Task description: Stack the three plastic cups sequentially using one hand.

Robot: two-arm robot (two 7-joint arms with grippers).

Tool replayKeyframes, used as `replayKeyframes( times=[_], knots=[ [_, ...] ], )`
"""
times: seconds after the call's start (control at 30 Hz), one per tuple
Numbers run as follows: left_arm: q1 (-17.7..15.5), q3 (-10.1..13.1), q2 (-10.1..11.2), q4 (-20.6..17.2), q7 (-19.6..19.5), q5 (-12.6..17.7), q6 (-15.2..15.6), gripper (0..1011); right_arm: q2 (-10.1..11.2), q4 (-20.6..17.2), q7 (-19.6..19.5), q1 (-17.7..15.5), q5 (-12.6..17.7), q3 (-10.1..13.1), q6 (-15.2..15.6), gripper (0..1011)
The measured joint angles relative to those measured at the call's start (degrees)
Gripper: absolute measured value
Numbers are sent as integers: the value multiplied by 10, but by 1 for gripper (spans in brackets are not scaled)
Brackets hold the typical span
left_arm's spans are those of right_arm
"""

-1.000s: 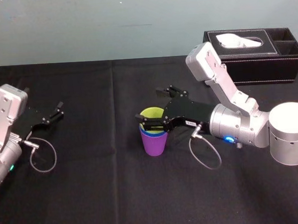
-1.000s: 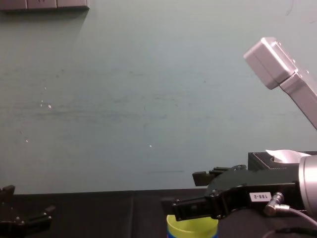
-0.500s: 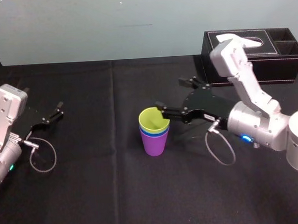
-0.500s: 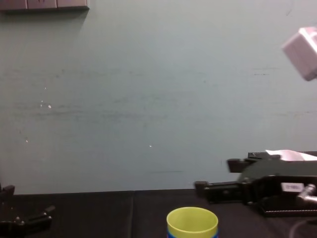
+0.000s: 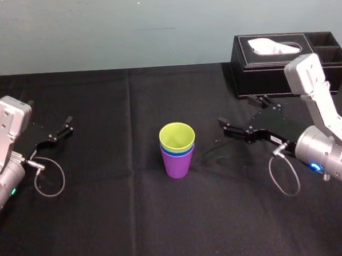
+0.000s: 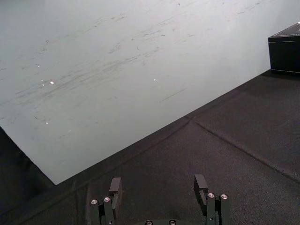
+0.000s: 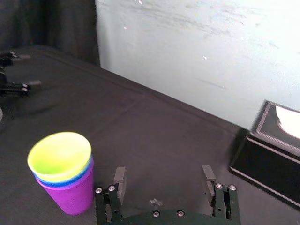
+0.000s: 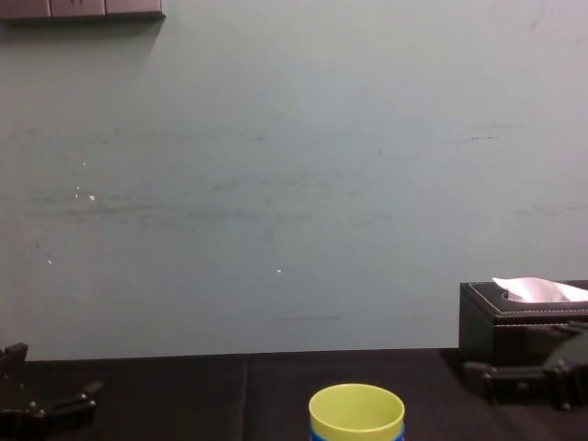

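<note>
Backing off cleanly seems the step in hand: the cups [image 5: 177, 150] stand nested and upright mid-worktop [image 5: 136, 221], purple at the bottom, blue between, yellow-green on top. The right pincer [image 5: 237, 111] hangs to their right, well apart, spread wide and holding nothing, near the box [image 5: 283, 70]. Best to draw it away level, fingers wide, so nothing clips the top rim. The left pincer [image 5: 55, 133] sits parked far left, open and empty.
</note>
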Motion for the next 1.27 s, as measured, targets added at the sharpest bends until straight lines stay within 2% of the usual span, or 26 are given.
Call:
replayKeyframes(
  times=[0.33,1.27],
  knots=[
    [0,0,0,0,0,0,0,1011,-5,24,-2,-18,-5,17,-3,1003],
    [0,0,0,0,0,0,0,1012,-4,19,-1,-16,-6,14,-3,1003]
  ],
)
